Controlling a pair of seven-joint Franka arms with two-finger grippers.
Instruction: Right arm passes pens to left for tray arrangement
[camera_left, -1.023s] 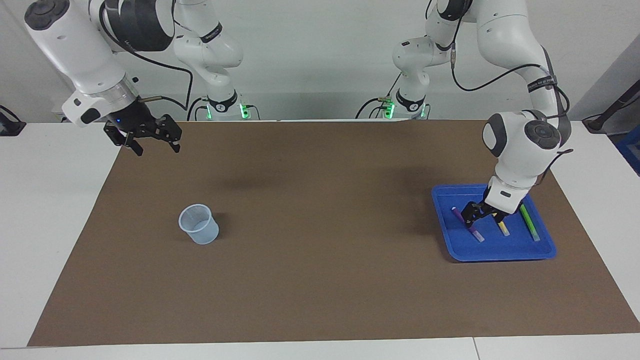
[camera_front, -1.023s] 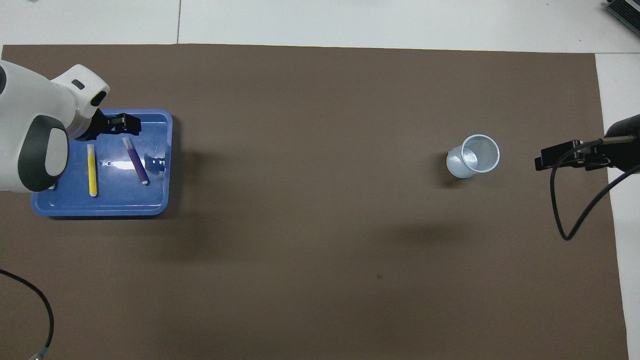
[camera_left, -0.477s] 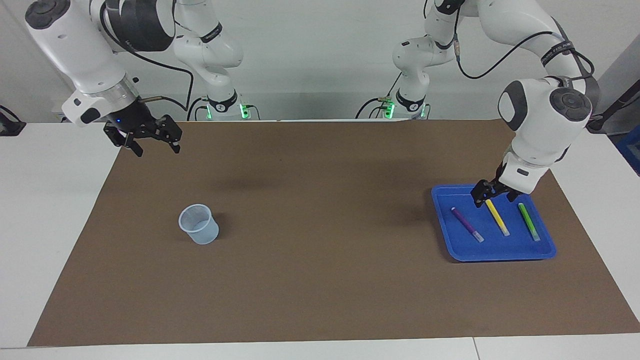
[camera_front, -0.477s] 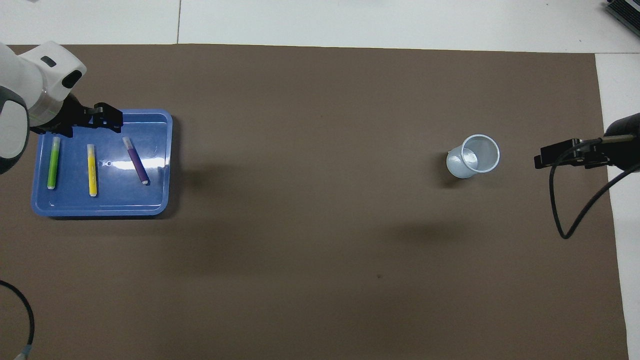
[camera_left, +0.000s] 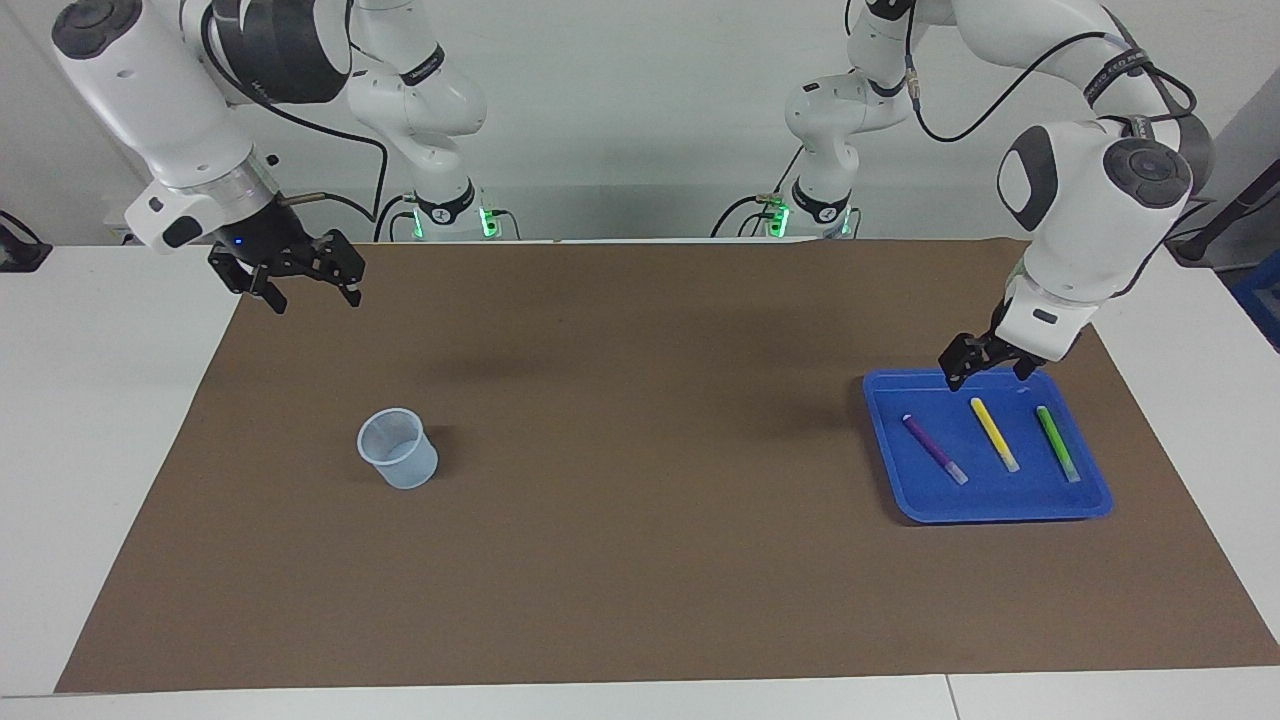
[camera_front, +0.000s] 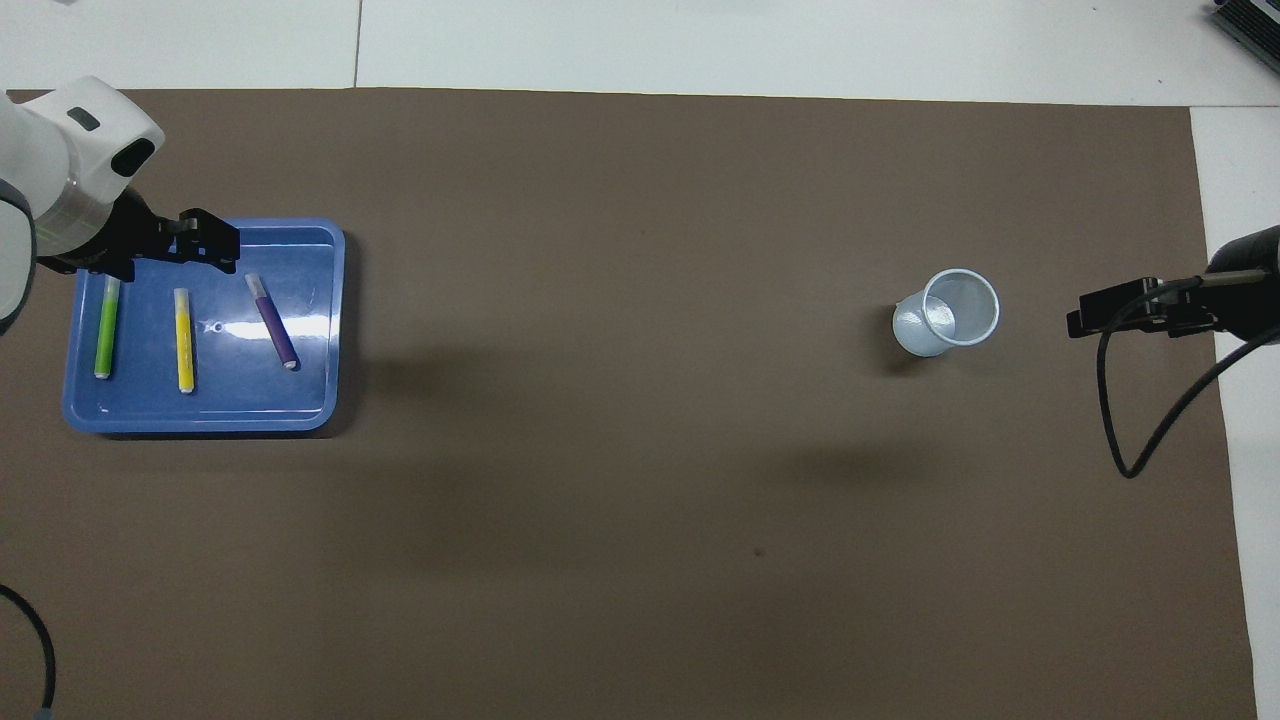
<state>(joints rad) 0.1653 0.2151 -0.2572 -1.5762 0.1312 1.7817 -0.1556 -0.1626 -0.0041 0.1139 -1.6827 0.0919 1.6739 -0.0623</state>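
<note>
Facing view, working outward from the robots' end of the table.
Right gripper (camera_left: 300, 285): hanging over the mat's corner at the right arm's end, jaws standing wide, carrying nothing; this arm is waiting.
Left gripper (camera_left: 985, 360): now hanging over the blue tray's (camera_left: 1000, 505) robot-side rim, jaws spread, empty. A second ago it was hovering lower above the tray and the pens; it is lifting up and pulling back toward its base.
Purple pen (camera_left: 935, 449): lying flat in the tray, on the side toward the table's middle.
Yellow pen (camera_left: 994, 434): lying in the middle, apart from both neighbours.
Green pen (camera_left: 1057, 442): lying toward the left arm's end; all three are running roughly parallel.
Translucent cup (camera_left: 398, 449): standing upright toward the right arm's end, farther from the robots than the right gripper, holding no pens.
Reading: with all pens lying in the tray and the left gripper withdrawing, the arrangement is looking finished.
</note>
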